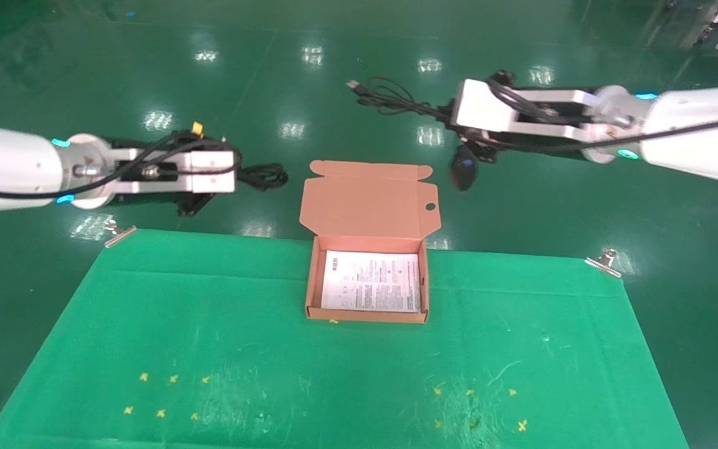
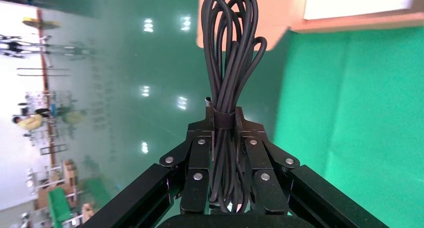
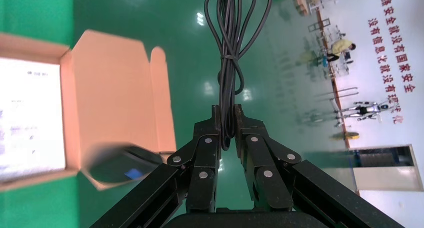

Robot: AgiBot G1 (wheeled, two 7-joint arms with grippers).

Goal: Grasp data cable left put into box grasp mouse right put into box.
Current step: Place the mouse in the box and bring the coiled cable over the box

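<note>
The box [image 1: 311,284] sits open at the far middle of the green mat, its lid [image 1: 365,199] folded back and a white printed sheet [image 1: 371,280] inside. My left gripper [image 1: 237,174] hovers beyond the mat, left of the lid, shut on the data cable [image 1: 265,176]. That looped bundle [image 2: 227,52] sticks out past the left gripper [image 2: 225,117]. My right gripper [image 1: 450,118] is in the air right of the lid, shut on the mouse's cord [image 3: 230,62]. The mouse [image 1: 464,171] dangles below it, blurred [image 3: 120,165] beside the lid [image 3: 115,97]. The right gripper [image 3: 227,115] pinches the cord's loops.
A green mat [image 1: 209,324] covers the table, held by metal clips at its far corners [image 1: 119,232] [image 1: 605,262]. Small yellow crosses [image 1: 166,396] mark the near left and near right of the mat. Shiny green floor lies beyond.
</note>
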